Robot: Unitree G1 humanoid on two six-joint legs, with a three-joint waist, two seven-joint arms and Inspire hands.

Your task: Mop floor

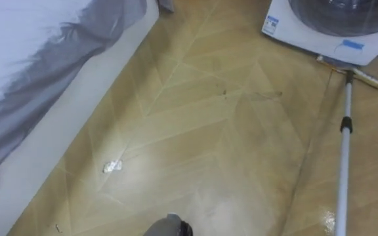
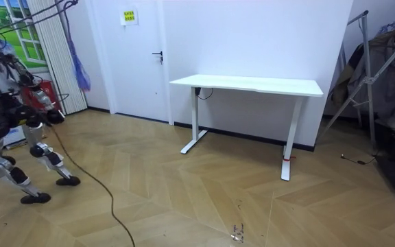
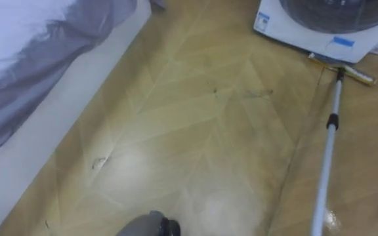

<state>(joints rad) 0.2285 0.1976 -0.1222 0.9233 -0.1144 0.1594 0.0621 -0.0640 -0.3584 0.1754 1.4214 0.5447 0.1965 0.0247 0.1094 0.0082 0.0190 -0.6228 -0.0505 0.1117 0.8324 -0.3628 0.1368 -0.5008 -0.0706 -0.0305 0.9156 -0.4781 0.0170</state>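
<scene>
A mop [image 1: 344, 147] with a silver pole lies across the wooden floor on my right. Its flat head [image 1: 350, 71] rests against the base of a white washing machine [image 1: 327, 36], and its pole runs down out of the bottom edge. The hold on the pole is hidden below that edge. A small crumpled white scrap [image 1: 112, 166] lies on the floor near the bed. Faint dark marks [image 1: 225, 92] streak the boards in the middle. In the room view I stand at the room view's far left with one dark hand [image 2: 55, 116] low by my hip; I cannot tell which hand it is.
A bed [image 1: 38, 98] with a grey and white sheet runs along my left. The washing machine blocks the far right. In the room view a white desk [image 2: 249, 86] stands by the wall, a drying rack [image 2: 372, 82] at the room view's right, and a small clear object [image 2: 237, 233] on the floor.
</scene>
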